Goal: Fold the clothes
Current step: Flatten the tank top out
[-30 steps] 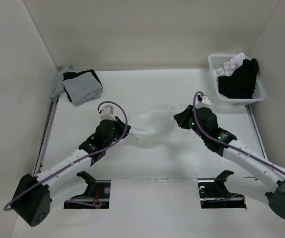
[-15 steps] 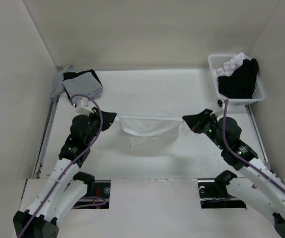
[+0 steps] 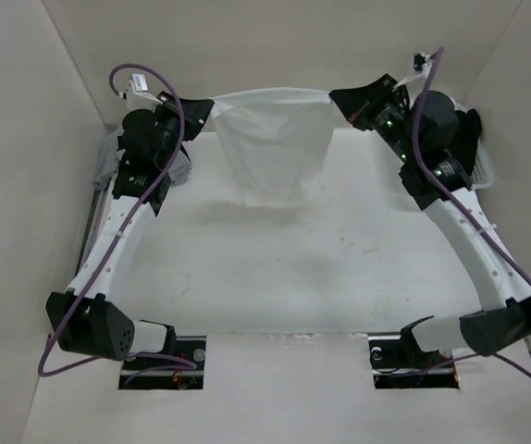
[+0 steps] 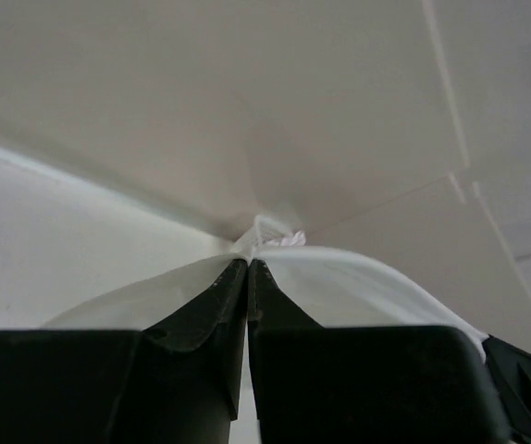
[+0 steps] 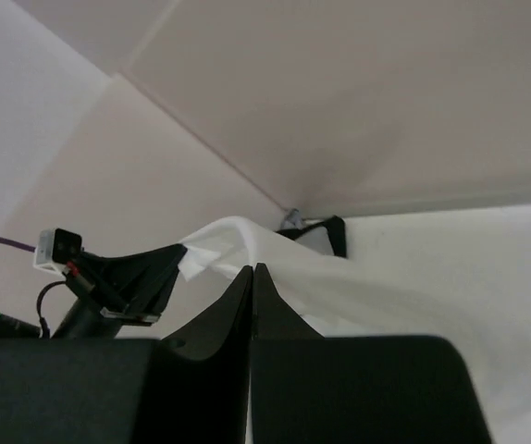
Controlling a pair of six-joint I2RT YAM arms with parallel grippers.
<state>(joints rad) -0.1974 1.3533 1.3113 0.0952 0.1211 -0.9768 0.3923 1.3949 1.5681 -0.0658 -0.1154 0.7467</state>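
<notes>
Above the far end of the white table (image 3: 293, 277), the white garment (image 3: 270, 153) hangs in the air, stretched by its top corners between the two arms. Any marks on its front are too faint to make out. The left gripper (image 3: 207, 104) and right gripper (image 3: 338, 95) each pinch a corner tight. The left arm hides most of the grey clothes (image 3: 108, 165). Only a sliver of the basket (image 3: 484, 169) shows behind the right arm.

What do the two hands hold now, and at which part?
The white garment, hanging spread between them. The left hand pinches one top corner, the right hand the other.
</notes>
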